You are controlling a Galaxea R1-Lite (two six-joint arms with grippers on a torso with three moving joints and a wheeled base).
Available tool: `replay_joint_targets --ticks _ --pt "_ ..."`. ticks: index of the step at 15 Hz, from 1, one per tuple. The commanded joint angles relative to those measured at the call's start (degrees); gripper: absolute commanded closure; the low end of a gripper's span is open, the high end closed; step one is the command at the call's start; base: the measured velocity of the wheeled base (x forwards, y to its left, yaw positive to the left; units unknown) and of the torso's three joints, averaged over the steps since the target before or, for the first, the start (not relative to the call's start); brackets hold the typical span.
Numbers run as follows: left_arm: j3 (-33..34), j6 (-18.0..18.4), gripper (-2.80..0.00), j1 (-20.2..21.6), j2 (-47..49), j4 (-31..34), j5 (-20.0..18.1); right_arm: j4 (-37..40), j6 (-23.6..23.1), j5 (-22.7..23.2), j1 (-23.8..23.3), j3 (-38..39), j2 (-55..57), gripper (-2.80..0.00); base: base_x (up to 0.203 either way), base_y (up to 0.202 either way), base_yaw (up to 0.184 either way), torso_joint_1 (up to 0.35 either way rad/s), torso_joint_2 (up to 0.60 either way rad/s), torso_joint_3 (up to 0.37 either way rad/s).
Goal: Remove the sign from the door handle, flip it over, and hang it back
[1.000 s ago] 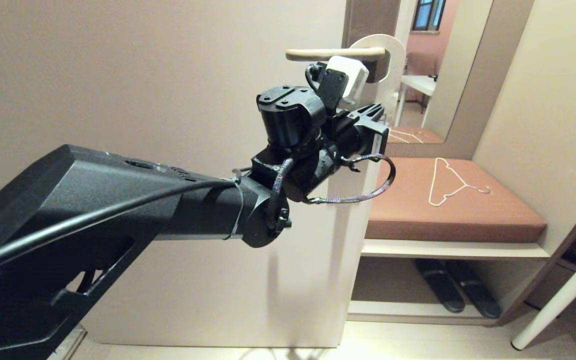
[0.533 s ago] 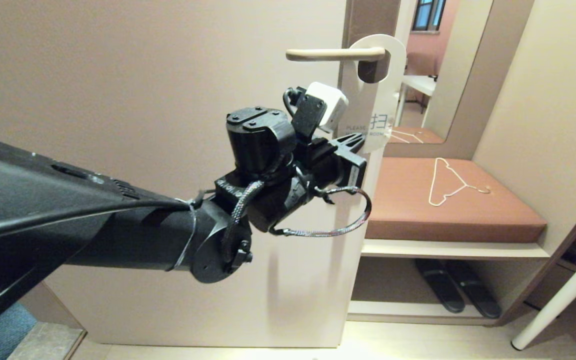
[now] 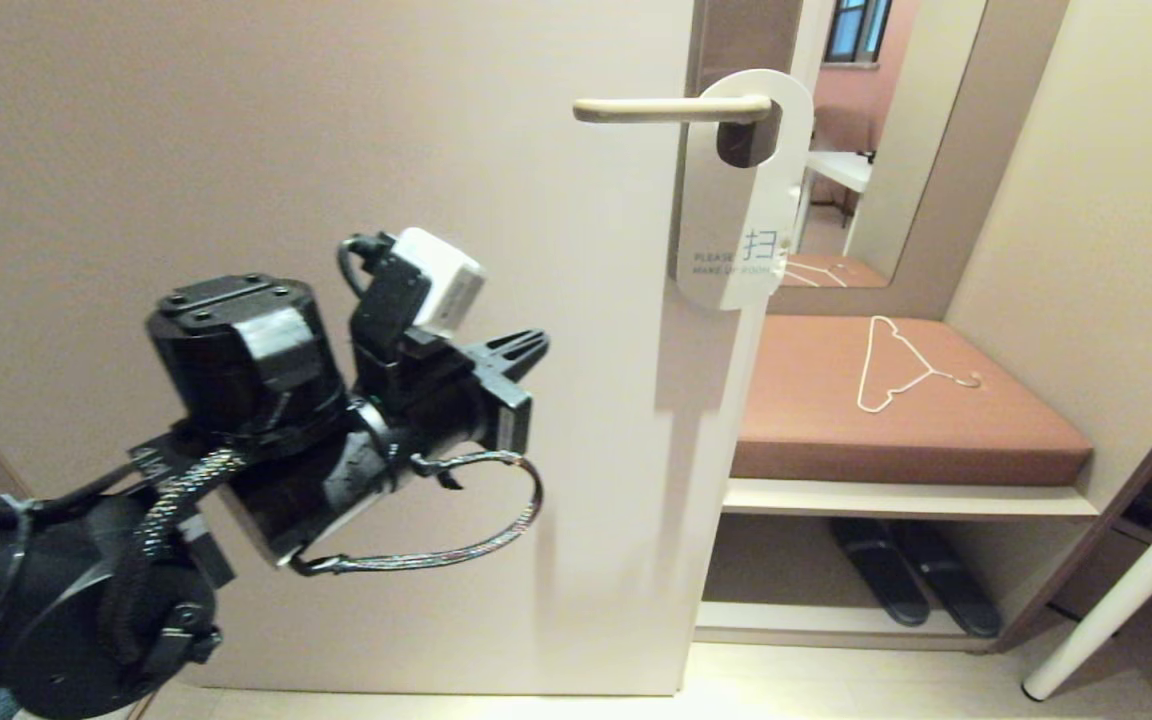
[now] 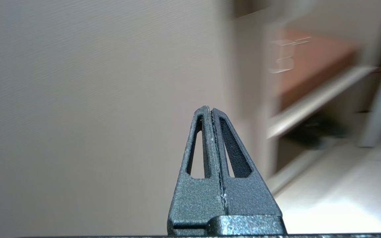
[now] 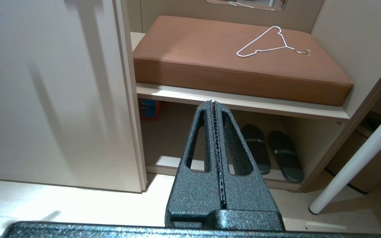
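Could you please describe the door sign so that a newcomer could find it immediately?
Start at the beige door and follow its lever door handle to the hinge end. The sign hangs there: a flat white card reading PLEASE MAKE UP ROOM, unlike the wire hanger on the bench.

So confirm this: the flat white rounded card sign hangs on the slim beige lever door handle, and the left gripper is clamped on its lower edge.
Wrong on the grip. In the head view the flat white rounded card sign hangs on the slim beige lever door handle, but the left gripper is well clear of it, shut on nothing.
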Motion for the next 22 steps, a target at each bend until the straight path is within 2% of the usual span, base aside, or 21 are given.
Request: replay_joint_targets --ticks 1,5,8,14,19,22 --pt "5.0 0.7 0.00 5.5 -8.0 0.0 0.4 0.0 0.0 0.0 0.0 0.0 0.0 0.00 0.000 0.000 0.000 0.000 0.00 0.000" --pt "16.9 3.1 0.00 20.7 -21.7 2.1 2.3 0.0 0.0 0.0 0.0 0.0 0.0 0.00 0.000 0.000 0.000 0.000 0.00 0.000" --pt "25.4 3.0 0.00 27.9 -31.6 2.7 4.8 0.0 0.0 0.0 0.0 0.0 0.0 0.00 0.000 0.000 0.000 0.000 0.00 0.000" --pt "40.1 2.6 0.00 31.3 -53.1 8.4 9.0 0.0 0.0 0.0 0.0 0.0 0.0 0.00 0.000 0.000 0.000 0.000 0.00 0.000" --pt "42.2 -0.8 0.00 36.3 -69.3 23.9 9.3 0.0 0.0 0.0 0.0 0.0 0.0 0.00 0.000 0.000 0.000 0.000 0.00 0.000" --pt "42.3 -2.5 0.00 37.4 -77.5 32.7 8.5 0.0 0.0 0.0 0.0 0.1 0.0 0.00 0.000 0.000 0.000 0.000 0.00 0.000"
